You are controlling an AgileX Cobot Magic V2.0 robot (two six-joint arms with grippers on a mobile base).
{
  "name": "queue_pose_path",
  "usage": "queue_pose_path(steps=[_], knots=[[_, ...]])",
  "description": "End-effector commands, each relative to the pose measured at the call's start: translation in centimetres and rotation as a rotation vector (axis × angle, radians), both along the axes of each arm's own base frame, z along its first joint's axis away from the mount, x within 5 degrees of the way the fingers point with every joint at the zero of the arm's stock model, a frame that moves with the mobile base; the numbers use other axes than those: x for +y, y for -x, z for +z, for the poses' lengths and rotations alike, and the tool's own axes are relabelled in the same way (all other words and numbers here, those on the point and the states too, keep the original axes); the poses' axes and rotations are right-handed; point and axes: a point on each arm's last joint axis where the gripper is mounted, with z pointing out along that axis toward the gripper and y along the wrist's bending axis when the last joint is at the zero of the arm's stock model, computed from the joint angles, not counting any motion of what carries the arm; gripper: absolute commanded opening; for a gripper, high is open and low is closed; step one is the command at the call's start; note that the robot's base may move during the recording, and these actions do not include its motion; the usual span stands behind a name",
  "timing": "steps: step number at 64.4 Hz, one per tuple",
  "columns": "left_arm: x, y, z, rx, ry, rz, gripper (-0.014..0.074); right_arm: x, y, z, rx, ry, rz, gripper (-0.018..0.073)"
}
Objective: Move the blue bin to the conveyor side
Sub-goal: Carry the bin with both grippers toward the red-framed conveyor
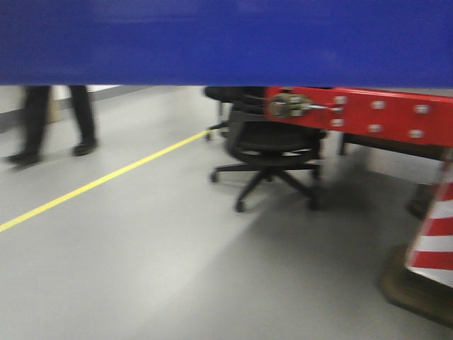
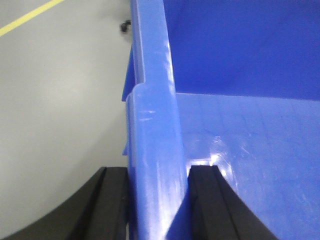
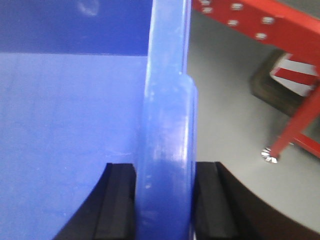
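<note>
Left fingers point(image 2: 112, 205) and right fingers point(image 3: 120, 205) pinch blue bin point(image 2: 155, 125) opposite rims.

The blue bin point(image 2: 155, 125) is smooth plastic, shiny enough to catch the light, with a few thin scratches on its rim. The black pads point(image 2: 212, 200) on the jaws look matt and soft, like rubber. The floor point(image 1: 141, 269) is smooth, grey and a little shiny. The red frame point(image 1: 396, 117) looks like painted metal with shiny bolts point(image 1: 378, 105).
</note>
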Motion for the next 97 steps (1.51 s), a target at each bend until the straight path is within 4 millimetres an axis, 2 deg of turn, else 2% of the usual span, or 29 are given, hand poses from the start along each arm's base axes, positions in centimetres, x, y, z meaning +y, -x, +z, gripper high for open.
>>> queue_pose_path(steps=[1, 97], knots=[[0.29, 0.42, 1.67, -0.151, -0.03, 0.026, -0.002, -0.86, 0.27, 1.26, -0.123, 0.041, -0.037, -0.0081], [0.29, 0.42, 1.67, -0.151, -0.03, 0.026, -0.002, -0.86, 0.27, 1.26, -0.123, 0.041, -0.037, -0.0081]])
